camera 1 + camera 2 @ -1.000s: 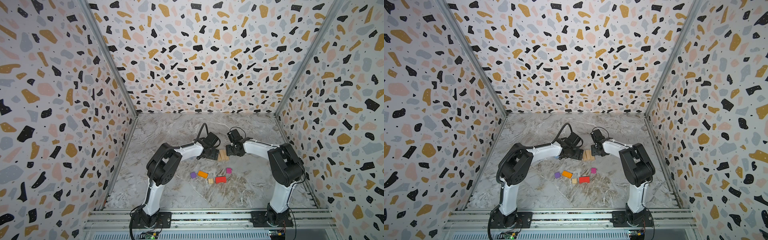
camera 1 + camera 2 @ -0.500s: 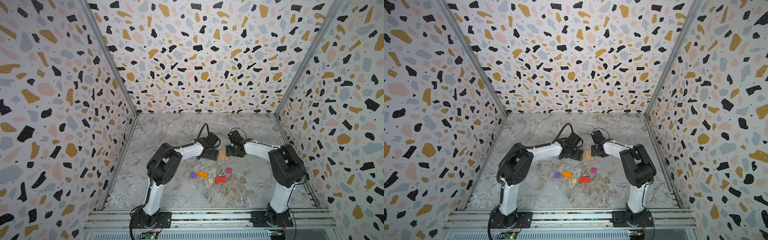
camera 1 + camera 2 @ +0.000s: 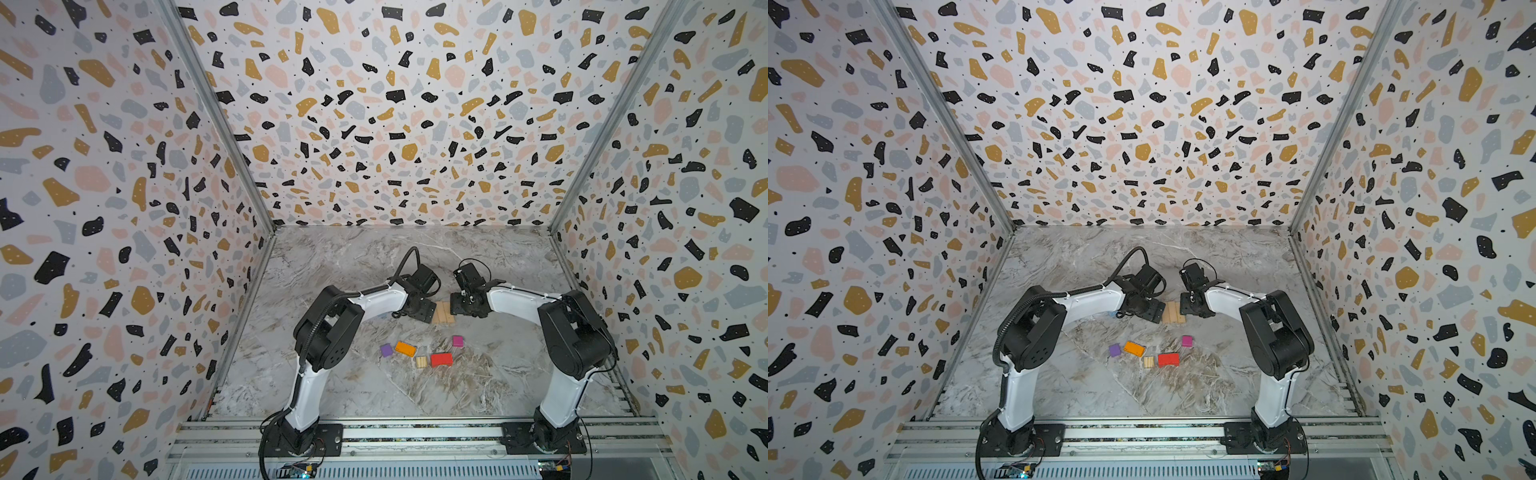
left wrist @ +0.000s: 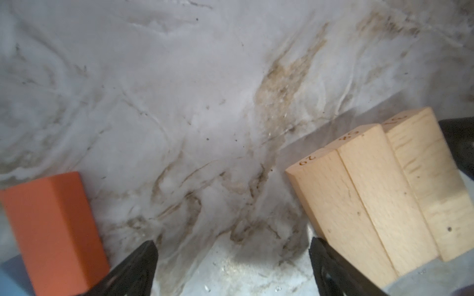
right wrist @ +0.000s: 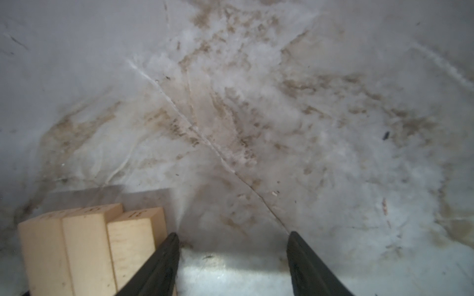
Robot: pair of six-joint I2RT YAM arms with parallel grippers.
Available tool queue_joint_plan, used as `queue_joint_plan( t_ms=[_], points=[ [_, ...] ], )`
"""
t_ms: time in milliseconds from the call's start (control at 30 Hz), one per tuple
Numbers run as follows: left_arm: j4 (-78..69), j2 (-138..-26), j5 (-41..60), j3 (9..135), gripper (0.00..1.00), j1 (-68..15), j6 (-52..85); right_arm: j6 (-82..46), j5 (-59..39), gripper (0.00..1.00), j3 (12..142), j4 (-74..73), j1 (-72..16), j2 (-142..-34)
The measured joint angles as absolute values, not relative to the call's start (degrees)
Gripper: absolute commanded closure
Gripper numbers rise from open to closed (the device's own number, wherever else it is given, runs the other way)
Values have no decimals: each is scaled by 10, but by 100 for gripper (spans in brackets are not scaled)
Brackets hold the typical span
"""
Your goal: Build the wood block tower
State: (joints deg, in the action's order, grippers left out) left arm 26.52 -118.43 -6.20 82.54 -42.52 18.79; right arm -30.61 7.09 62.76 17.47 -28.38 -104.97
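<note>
Jaws of left gripper (image 4: 230, 249) and right gripper (image 5: 233, 238) both gape empty, flanking tan planks (image 3: 444, 312) lying side by side.

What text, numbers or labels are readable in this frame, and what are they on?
"20": end of one outer tan plank, left wrist view.
Middle plank and other outer plank: burnt marks, too blurred to read.
Right wrist view, plank ends: marks unreadable.
Nothing else bears text.
</note>
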Motion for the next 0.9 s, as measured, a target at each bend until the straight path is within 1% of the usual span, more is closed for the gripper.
queue_joint_plan(
  t_ms=[300, 500, 667, 900],
  points=[
    [266, -1184, -71, 825, 5, -425, 189, -303, 78, 28, 628, 201, -279, -1042],
    [269, -1184, -78, 828, 5, -421, 189, -289, 80, 28, 627, 215, -269, -1024],
    [273, -1187, -81, 845, 5, -419, 188, -280, 73, 28, 603, 215, -267, -995],
    [275, -1190, -81, 851, 5, -418, 188, -267, 68, 28, 576, 213, -276, -992]
  ],
)
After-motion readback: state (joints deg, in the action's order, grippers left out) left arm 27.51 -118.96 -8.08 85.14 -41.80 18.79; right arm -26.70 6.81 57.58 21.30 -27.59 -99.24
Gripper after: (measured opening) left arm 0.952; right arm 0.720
